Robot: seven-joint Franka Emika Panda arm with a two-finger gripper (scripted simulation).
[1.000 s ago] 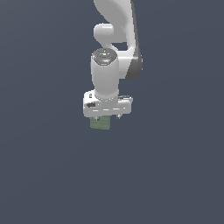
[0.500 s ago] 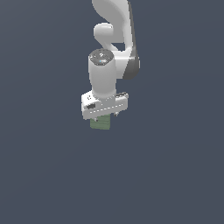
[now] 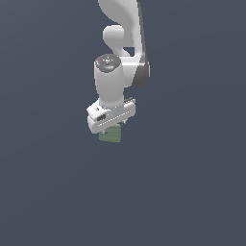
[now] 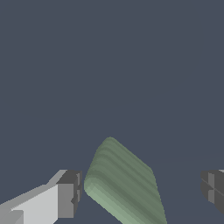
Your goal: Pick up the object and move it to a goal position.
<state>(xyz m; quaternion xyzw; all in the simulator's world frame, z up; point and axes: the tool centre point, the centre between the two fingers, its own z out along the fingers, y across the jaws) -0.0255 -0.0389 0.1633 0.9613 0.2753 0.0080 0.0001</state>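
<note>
Your white Panda arm hangs over a plain dark grey-blue table (image 3: 192,192), its white end effector (image 3: 111,129) directly above the small muted-green block with rounded edges and faint ridges (image 3: 111,134). In the exterior view the block peeks out just beneath the end effector's crossbar, near the middle of the scene.

The wrist view shows the green block (image 4: 124,186) lying slantwise between the two dark grey fingertips (image 4: 70,194), with visible gaps on both sides. The end effector stands wide, neither pad touching the block, so you hold nothing yet.

Whether the block rests on the table or sits slightly clear of it cannot be told from these views.

Judging by its crisp shape, the block looks stiff and light, unlikely to deform or break. Its rounded edges and smooth finish may let it slip or twist if pinched near a corner. Because it sits skewed to the fingers, you would do best to square the wrist to its long flat sides and close across the middle.
</note>
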